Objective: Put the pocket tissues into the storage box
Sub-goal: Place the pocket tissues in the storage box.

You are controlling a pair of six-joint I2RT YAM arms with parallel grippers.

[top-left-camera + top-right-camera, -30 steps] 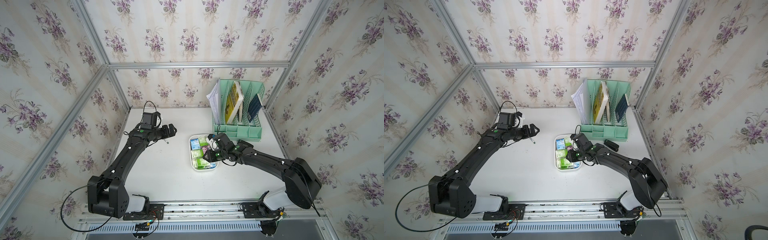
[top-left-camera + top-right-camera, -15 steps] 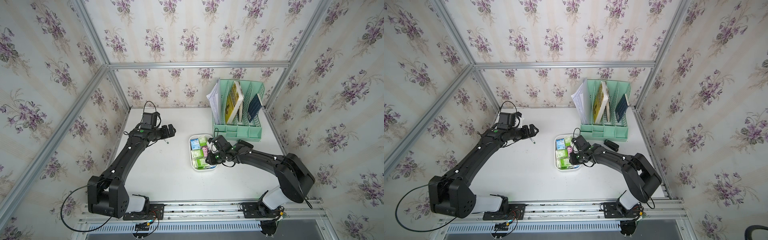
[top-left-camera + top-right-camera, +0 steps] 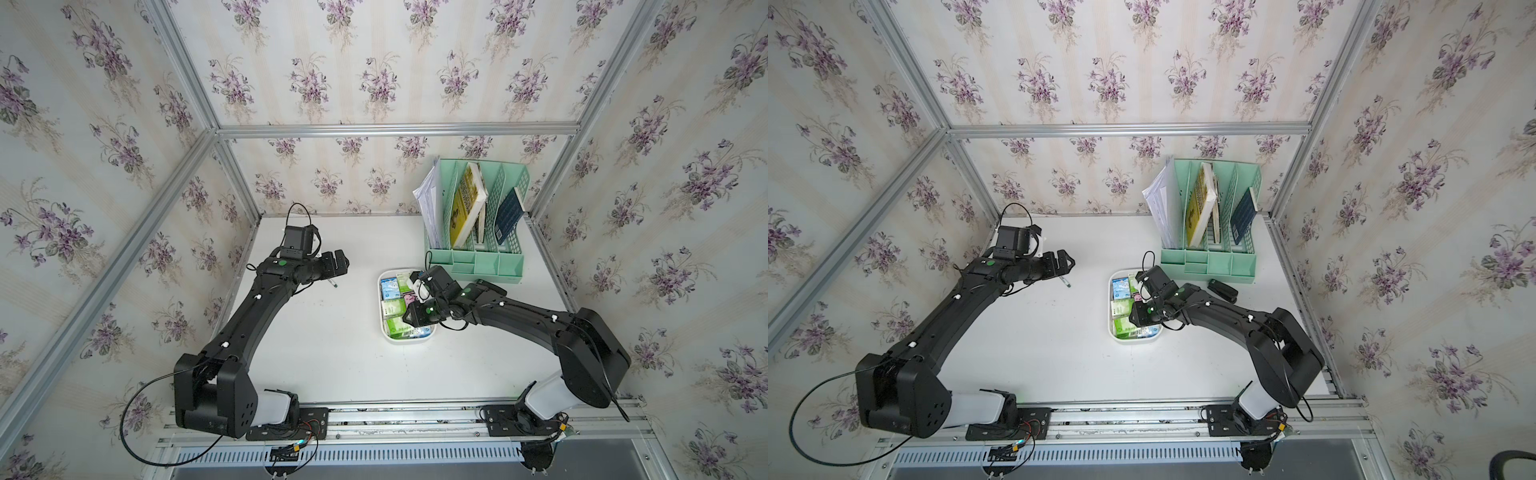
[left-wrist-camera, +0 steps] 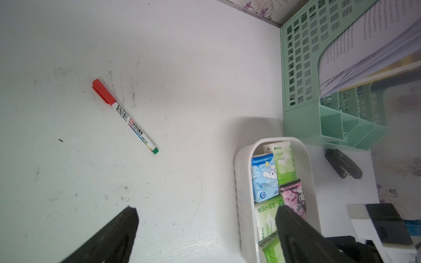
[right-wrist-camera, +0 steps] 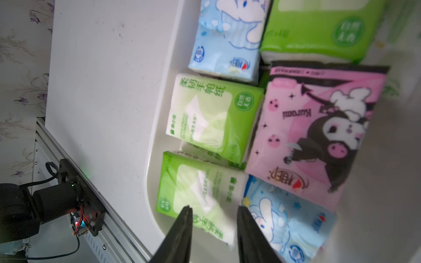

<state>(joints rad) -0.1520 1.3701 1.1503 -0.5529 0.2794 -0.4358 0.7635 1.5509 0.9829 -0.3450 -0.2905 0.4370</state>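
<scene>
The tissues point(image 3: 394, 308) are lying inside the box point(image 3: 409, 339), packed flat in two rows along its length. In the right wrist view a blue packet point(image 5: 224, 38) is filling one far corner beside a green one, the pink packet point(image 5: 319, 127) with the black cartoon figure is sitting in the middle next to a green-and-white one, and a green packet point(image 5: 196, 186) is occupying the near end beside a second blue one, some overlapping their neighbours. The box is standing on the white surface point(image 3: 324, 353), a little toward 3 o'clock from its middle in both top views, its long side running from 12 to 6. The right gripper point(image 5: 214, 207) is hanging over the box's 6 o'clock end, its fingers point(image 5: 182, 230) standing apart with nothing clamped between them and the tips poised over the green packet; whether they are touching it I cannot tell. The organiser point(image 3: 473, 262) is standing just beyond the box at 1 o'clock, holding papers and books, and a black stapler point(image 3: 1223, 289) is lying at the box's 3 o'clock, near the organiser's foot. At the box's 9 o'clock, well apart from it, the marker point(image 4: 124, 116) is lying on the surface, and the left gripper point(image 4: 206, 207) is hovering near it, fingers point(image 4: 123, 230) spread wide and empty.
</scene>
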